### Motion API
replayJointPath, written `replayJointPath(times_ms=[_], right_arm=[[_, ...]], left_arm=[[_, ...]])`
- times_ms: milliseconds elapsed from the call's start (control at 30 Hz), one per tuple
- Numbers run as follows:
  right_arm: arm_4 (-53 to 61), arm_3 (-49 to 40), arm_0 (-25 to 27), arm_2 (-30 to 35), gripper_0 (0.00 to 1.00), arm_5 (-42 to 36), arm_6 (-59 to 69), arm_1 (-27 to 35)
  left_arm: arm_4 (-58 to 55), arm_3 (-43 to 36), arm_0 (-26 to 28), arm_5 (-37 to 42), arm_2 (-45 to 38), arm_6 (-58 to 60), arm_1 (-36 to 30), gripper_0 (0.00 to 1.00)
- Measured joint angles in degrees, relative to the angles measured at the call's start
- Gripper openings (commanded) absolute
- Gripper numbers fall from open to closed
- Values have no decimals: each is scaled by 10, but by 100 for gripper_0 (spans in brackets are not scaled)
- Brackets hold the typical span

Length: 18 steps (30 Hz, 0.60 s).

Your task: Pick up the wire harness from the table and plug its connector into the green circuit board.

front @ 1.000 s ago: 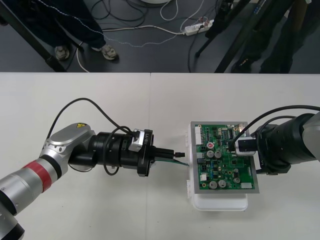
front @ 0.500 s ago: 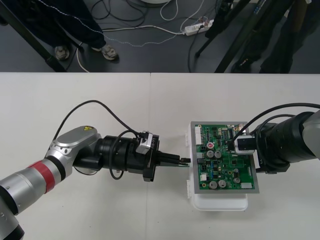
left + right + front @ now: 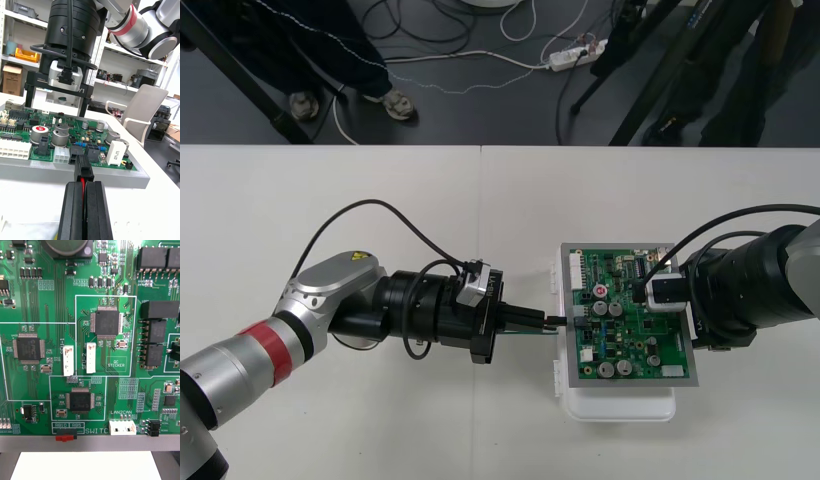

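My left gripper (image 3: 546,322) lay level at left edge of green rectangular circuit board (image 3: 640,345) on white plastic base (image 3: 620,405). Its black fingers (image 3: 75,210) pressed together, clamped on small black plastic plug (image 3: 83,170) of thin-wired harness, red wire (image 3: 82,180) showing between them. Plug tip met black connector (image 3: 77,151) at that board edge; seated or not, could not tell. My right gripper (image 3: 658,293) hung over board's right half; its grip state I could not tell

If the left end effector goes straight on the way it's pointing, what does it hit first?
Probably the near edge of the green circuit board; the left end effector holds the plug close to it.
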<state>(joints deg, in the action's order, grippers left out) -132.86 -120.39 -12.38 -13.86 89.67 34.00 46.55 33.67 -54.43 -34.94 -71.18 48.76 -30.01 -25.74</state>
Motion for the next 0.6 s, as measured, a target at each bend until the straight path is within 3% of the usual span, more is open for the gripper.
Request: replayJointPath(times_ms=[600], right_arm=[[4,0,0,0,100,1,-1,0]], left_arm=[[15,-3,-4,25,0,13,2,0]])
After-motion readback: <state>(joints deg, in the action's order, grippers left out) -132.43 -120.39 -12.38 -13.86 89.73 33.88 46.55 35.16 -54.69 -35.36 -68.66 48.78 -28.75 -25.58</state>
